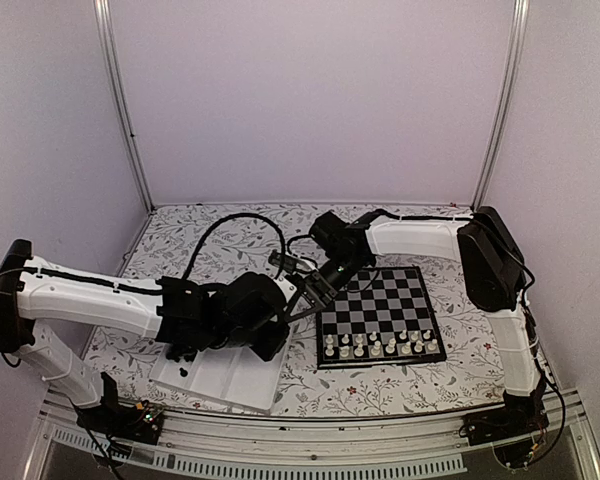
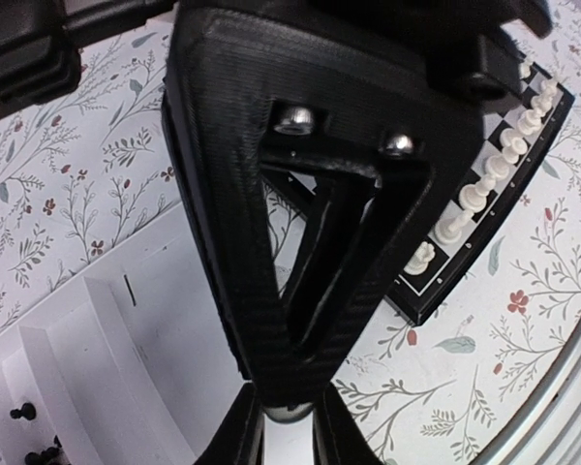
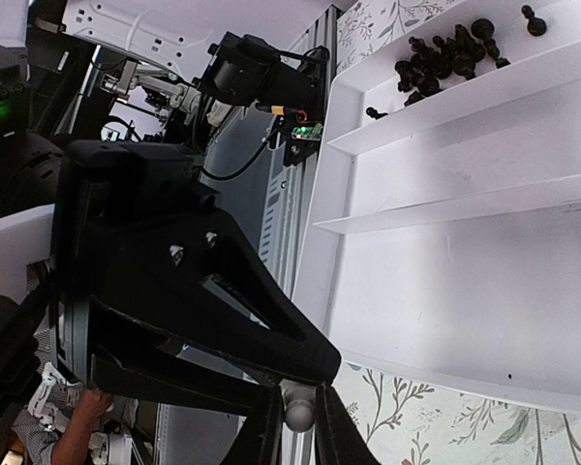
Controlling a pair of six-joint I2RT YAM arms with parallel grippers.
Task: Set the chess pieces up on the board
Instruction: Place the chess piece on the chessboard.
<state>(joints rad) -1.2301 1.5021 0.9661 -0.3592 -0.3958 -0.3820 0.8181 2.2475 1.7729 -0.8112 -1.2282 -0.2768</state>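
Note:
Left of the board (image 1: 390, 290), above the tray's right end, my left gripper (image 1: 282, 328) and my right gripper (image 1: 312, 292) meet tip to tip. In the left wrist view my left gripper (image 2: 290, 441) is shut on a cream-white chess piece (image 2: 290, 412), with the right gripper's black body right above it. The right wrist view shows my right gripper (image 3: 298, 436) shut on the same white piece (image 3: 300, 415). Two rows of white pieces (image 1: 380, 347) stand along the board's near side. Black pieces (image 3: 445, 58) lie heaped in one tray compartment.
The white compartment tray (image 1: 215, 385) lies near the front edge, left of the board and under my left arm. The board's corner (image 2: 436, 300) with white pieces (image 2: 465, 199) lies close to the right of the meeting point. Flowered cloth covers the table.

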